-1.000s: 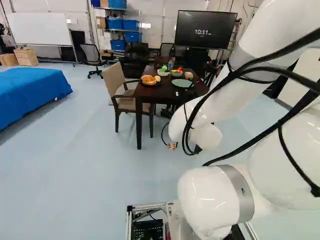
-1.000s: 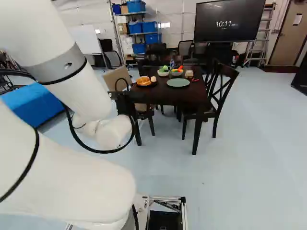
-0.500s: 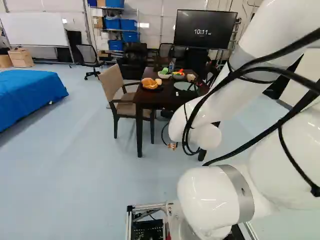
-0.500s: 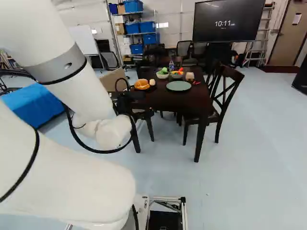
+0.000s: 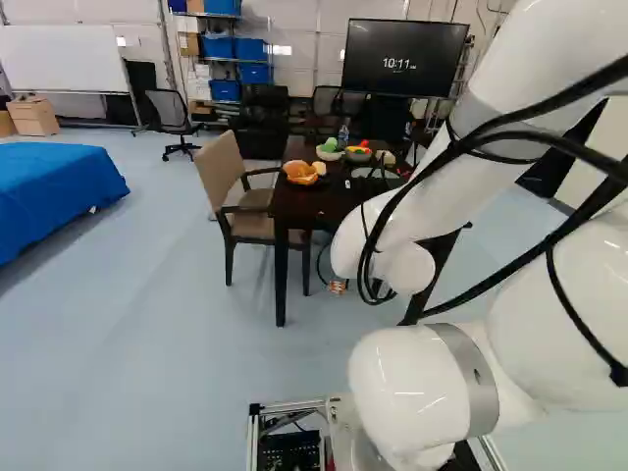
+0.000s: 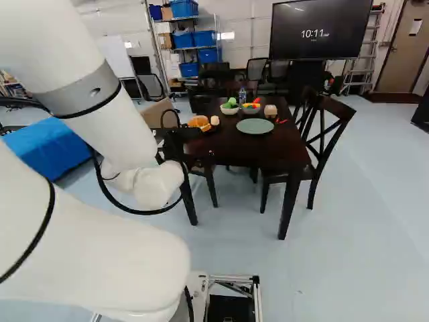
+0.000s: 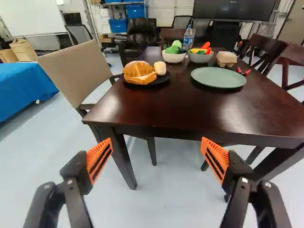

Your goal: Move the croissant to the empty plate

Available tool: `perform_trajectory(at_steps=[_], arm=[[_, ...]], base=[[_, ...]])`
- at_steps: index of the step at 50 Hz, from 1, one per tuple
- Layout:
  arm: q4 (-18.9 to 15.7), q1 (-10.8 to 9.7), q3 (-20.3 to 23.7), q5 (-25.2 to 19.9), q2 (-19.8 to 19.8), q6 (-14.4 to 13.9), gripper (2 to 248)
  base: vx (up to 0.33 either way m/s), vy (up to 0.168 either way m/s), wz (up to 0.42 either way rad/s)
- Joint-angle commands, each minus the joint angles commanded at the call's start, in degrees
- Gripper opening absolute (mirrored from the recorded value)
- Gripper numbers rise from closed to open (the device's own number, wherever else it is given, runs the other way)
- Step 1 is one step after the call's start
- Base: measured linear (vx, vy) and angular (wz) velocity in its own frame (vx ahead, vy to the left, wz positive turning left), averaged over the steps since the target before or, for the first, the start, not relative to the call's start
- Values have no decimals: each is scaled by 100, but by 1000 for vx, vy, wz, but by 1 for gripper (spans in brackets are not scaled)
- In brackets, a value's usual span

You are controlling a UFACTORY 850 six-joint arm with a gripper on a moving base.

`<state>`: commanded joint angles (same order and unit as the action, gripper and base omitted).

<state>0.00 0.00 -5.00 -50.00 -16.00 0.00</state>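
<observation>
While the end effector (image 6: 178, 138) hangs released, its orange pads (image 7: 99, 159) wide apart, the croissant (image 7: 137, 69) lies well ahead of it on the black plate (image 7: 162, 80), near the roll (image 7: 160, 68); the green plate (image 7: 219, 78) shares the dark surface (image 7: 190, 109).

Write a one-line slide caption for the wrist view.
Open gripper before a dark table bearing a croissant and an empty green plate.

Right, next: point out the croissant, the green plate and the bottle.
Croissant (image 7: 137, 68): wrist view, its rounded top.
Green plate (image 7: 218, 77): wrist view, its bare middle.
Bottle (image 7: 188, 38): wrist view, its middle.
</observation>
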Motion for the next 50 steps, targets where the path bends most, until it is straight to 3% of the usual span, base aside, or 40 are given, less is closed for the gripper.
perform_trajectory(at_steps=[21, 50], arm=[[0, 0, 0, 0, 0, 0, 247], [0, 0, 0, 0, 0, 0, 247]], base=[[231, 65, -101], [165, -7, -63]])
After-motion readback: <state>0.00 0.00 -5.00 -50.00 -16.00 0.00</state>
